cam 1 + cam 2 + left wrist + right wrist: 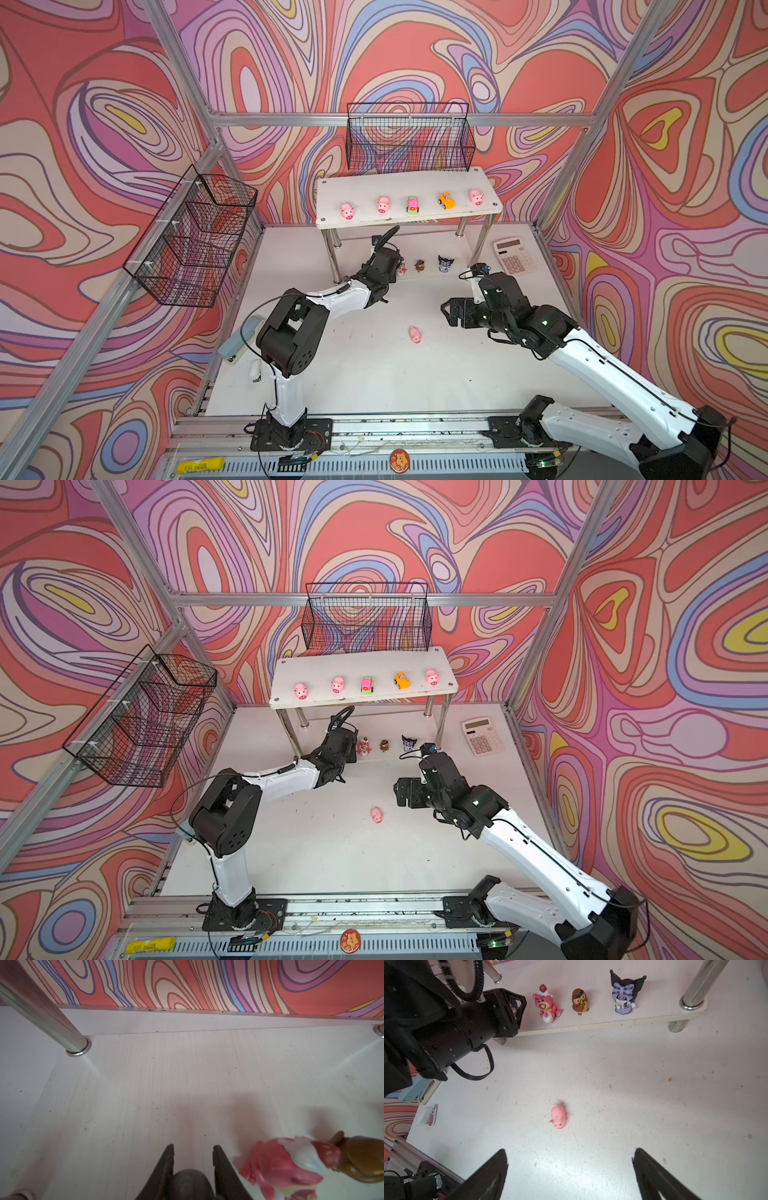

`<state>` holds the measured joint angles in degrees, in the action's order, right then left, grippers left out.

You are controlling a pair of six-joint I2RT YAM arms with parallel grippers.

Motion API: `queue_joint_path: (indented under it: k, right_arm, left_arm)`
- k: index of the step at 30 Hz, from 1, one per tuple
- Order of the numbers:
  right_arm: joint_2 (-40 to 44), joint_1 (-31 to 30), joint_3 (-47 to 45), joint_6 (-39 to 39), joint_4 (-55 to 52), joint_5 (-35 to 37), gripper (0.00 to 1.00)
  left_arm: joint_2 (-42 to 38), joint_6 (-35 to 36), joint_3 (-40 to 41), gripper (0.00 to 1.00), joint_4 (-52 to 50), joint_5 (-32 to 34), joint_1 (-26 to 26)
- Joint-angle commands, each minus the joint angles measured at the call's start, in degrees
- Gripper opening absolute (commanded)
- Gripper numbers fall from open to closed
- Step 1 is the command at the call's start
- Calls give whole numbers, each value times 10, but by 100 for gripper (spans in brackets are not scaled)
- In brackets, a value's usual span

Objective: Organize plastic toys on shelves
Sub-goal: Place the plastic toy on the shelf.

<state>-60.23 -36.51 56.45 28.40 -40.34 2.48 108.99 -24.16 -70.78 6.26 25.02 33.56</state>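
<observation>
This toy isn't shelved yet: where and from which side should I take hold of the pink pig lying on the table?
Grip the pink pig across its rounded flanks, coming straight down from above. It lies low on the table with nothing beside it, and looks narrower across than along. The right gripper, jaws wide open, probably suits.

The right hand [571,1169] holds its two dark fingers [488,1176] spread wide with nothing between them, over the scuffed white tabletop [654,1095]. A pink pig [558,1117] lies alone on the tabletop beyond the fingers, apart from both. Farther on, the lower board of the shelves [654,1007] carries three figures standing in a row: a pink bear [545,1004], a brown figurine [579,1001] and a dark horned figurine [626,993], the last near a chrome leg [699,987]. The black end of the left arm [446,1028] reaches the board just beside the bear.
</observation>
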Motion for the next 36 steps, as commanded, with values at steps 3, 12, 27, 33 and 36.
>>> queue_joint_path:
  k: [3,12,27,33,36]
  right_arm:
    - [-2,-1,22,-12,12,-1,98]
    - [-11,-1,27,-19,11,4,98]
    - [-31,0,32,-24,16,9,98]
    - [-35,0,34,-24,16,9,98]
    - [-36,0,34,-24,17,7,98]
  left_arm:
    - [24,5,-23,26,3,-11,-8]
    - [40,1,-32,27,6,-22,-16]
    - [56,-1,-30,28,20,-49,-26]
    - [54,-1,-25,36,24,-52,-27]
    - [53,0,-25,39,22,-49,-27]
